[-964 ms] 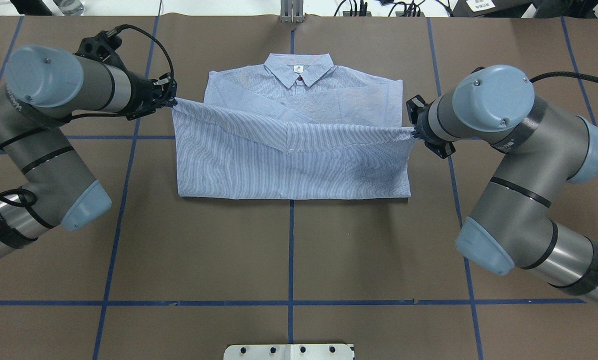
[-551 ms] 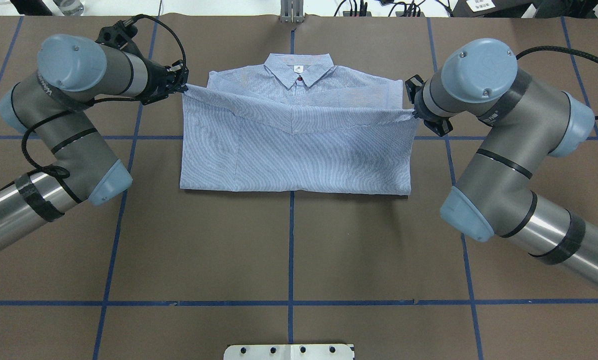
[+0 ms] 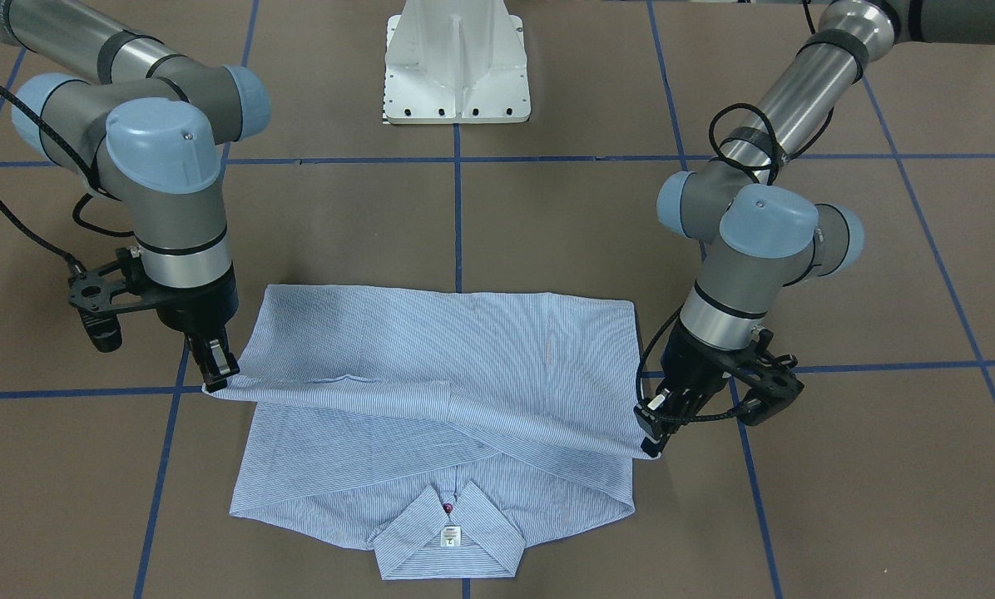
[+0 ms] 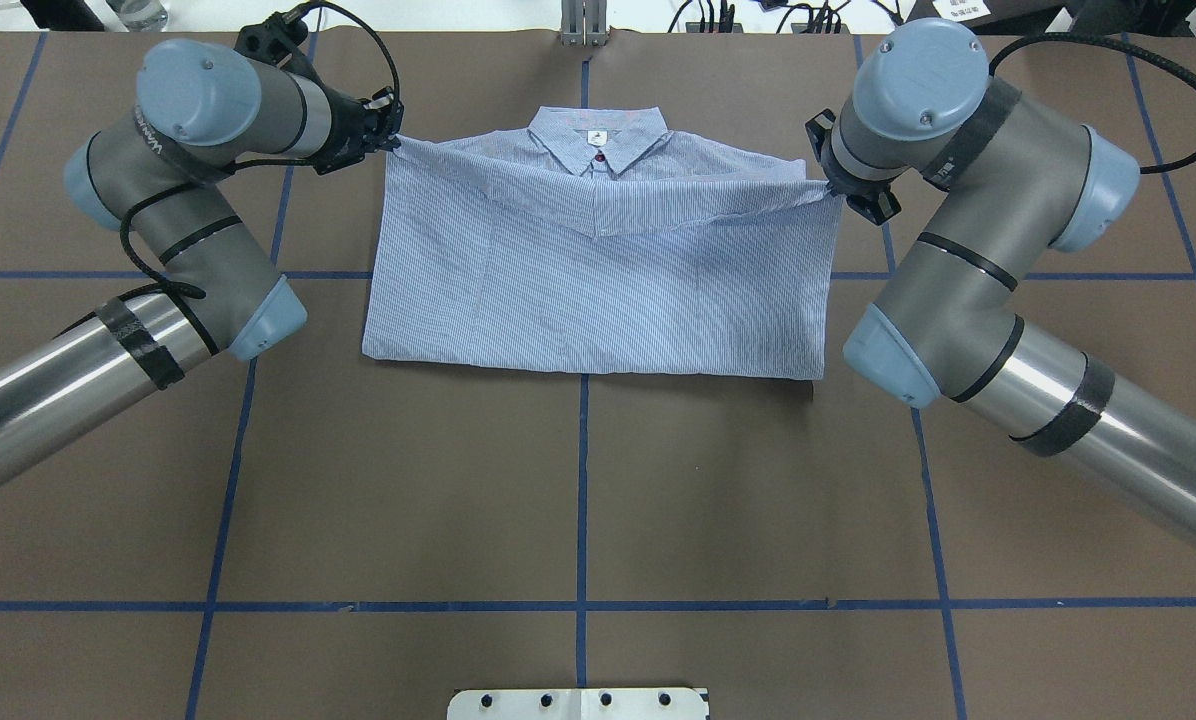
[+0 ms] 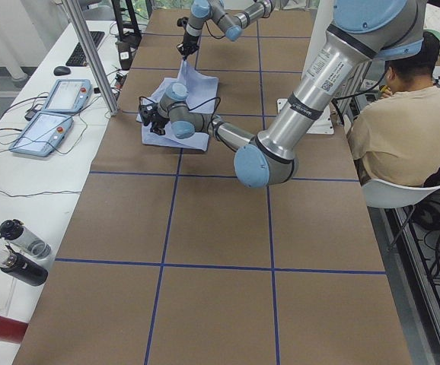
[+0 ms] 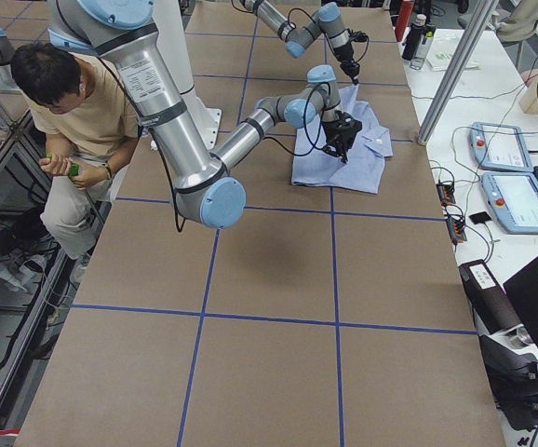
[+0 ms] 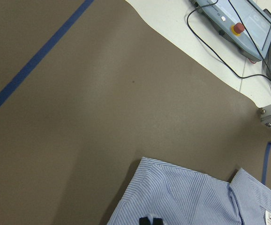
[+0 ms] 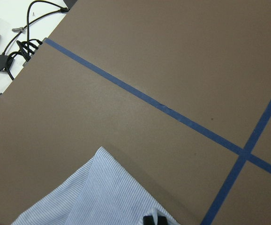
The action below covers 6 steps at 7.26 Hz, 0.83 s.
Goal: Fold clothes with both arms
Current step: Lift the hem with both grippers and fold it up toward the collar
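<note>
The striped light blue shirt [image 4: 598, 290] lies on the brown table with its collar [image 4: 598, 135] at the far side. Its lower part is folded up over the body. My left gripper [image 4: 393, 137] is shut on the left corner of the lifted hem, next to the shoulder. My right gripper [image 4: 833, 188] is shut on the right corner. In the front-facing view the shirt [image 3: 431, 358] shows its hem held taut between the left gripper [image 3: 651, 434] and the right gripper [image 3: 219, 378], short of the collar [image 3: 452, 532]. Each wrist view shows striped cloth [image 7: 196, 197] [image 8: 102, 192] at the fingertips.
The white pedestal base [image 3: 456, 62] stands at the robot's side of the table. A metal post [image 4: 583, 25] stands at the far edge behind the collar. Control pendants [image 5: 52, 110] and bottles [image 5: 22, 251] lie on the side bench. A seated person [image 5: 399, 129] is beside the table.
Both grippers have moved away from the robot toward the collar, carrying the hem further over the shirt's body. The fold line at the near edge has crept slightly forward.
</note>
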{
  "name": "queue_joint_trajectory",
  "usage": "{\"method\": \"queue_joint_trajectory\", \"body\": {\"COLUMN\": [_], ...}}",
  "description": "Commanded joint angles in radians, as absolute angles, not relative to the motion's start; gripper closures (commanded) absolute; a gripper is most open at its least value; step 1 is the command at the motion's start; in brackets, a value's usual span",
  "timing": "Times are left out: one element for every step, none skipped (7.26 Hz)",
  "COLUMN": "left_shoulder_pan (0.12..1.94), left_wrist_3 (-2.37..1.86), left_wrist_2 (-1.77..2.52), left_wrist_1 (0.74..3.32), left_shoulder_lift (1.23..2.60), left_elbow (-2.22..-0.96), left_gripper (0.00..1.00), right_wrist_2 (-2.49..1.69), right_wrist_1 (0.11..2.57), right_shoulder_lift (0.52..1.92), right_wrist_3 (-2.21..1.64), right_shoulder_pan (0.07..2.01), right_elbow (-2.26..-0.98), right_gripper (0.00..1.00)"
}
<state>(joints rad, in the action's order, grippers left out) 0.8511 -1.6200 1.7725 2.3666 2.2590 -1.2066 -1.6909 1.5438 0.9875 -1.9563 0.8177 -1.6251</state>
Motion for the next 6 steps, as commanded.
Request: {"method": "queue_joint_trajectory", "body": {"left_shoulder_pan": [0.868, 0.868, 0.868, 0.868, 0.868, 0.868], "left_wrist_3": [-1.618, -1.617, -1.608, -1.586, -1.586, -1.586], "left_wrist_2": [1.758, 1.731, 1.729, 1.72, 1.715, 1.715], "left_wrist_1": [2.379, 2.388, 2.394, 2.417, 2.462, 2.473], "left_shoulder_lift": [2.321, 2.344, 2.345, 2.345, 2.353, 2.361], "left_elbow": [-1.135, -1.1, -1.08, -1.06, -1.019, -1.002], "left_gripper": [1.0, 1.0, 1.0, 1.0, 1.0, 1.0], "right_wrist_2": [-1.692, -1.69, -1.69, -1.69, -1.69, -1.69], "right_wrist_1": [1.495, 1.441, 1.436, 1.436, 1.434, 1.421], "right_shoulder_lift": [0.968, 0.959, 0.925, 0.913, 0.908, 0.902], "right_wrist_3": [-1.918, -1.919, -1.919, -1.917, -1.913, -1.911], "right_shoulder_pan": [0.841, 0.842, 0.847, 0.847, 0.847, 0.847], "right_elbow": [-1.542, -1.493, -1.45, -1.433, -1.416, -1.398], "right_gripper": [1.0, 1.0, 1.0, 1.0, 1.0, 1.0]}}
